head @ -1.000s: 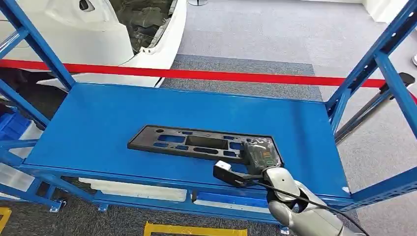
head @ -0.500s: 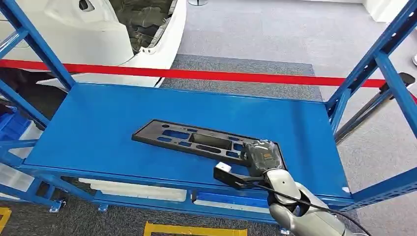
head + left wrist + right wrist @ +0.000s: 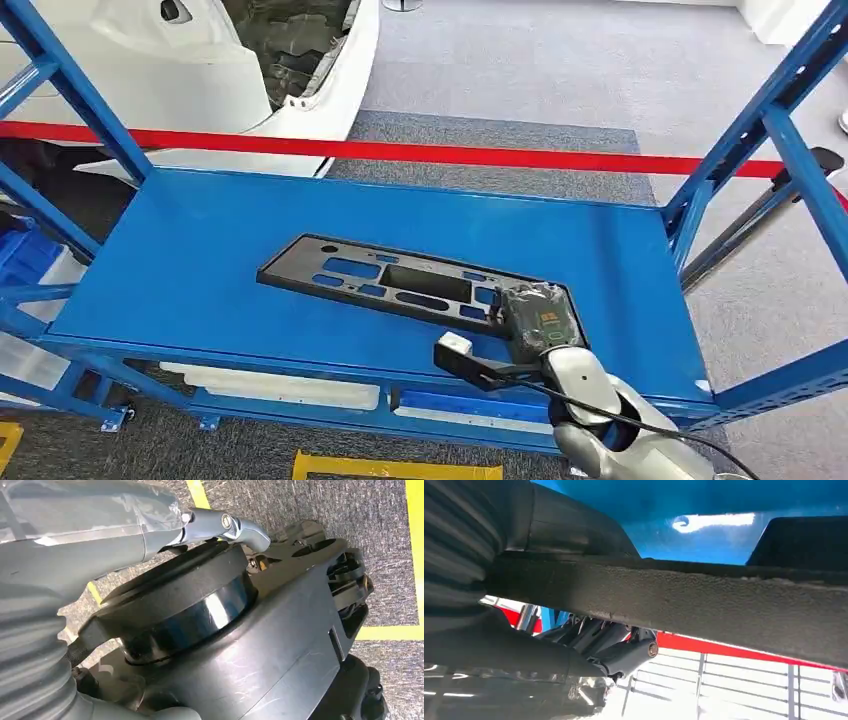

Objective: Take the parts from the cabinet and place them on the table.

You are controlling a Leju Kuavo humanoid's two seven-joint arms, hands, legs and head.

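A long flat black plastic part (image 3: 400, 285) with several cut-outs lies aslant on the blue cabinet shelf (image 3: 200, 230). My right hand (image 3: 538, 318) grips its right end near the shelf's front edge. In the right wrist view the part's rough black edge (image 3: 684, 597) crosses the picture, with my thumb (image 3: 574, 525) on one side and darker fingers (image 3: 624, 655) on the other. My left hand (image 3: 100, 525) hangs low over the carpet; how its fingers lie is hidden.
Blue uprights (image 3: 760, 120) frame the shelf on both sides. A red barrier tape (image 3: 450, 153) runs behind it, with a white car body (image 3: 200, 60) beyond. A blue bin (image 3: 20, 255) sits low at the left. Yellow floor marking (image 3: 390, 467) lies below the shelf front.
The part's left end has swung away from the shelf's front edge while my right hand kept hold of its right end and shifted only slightly.
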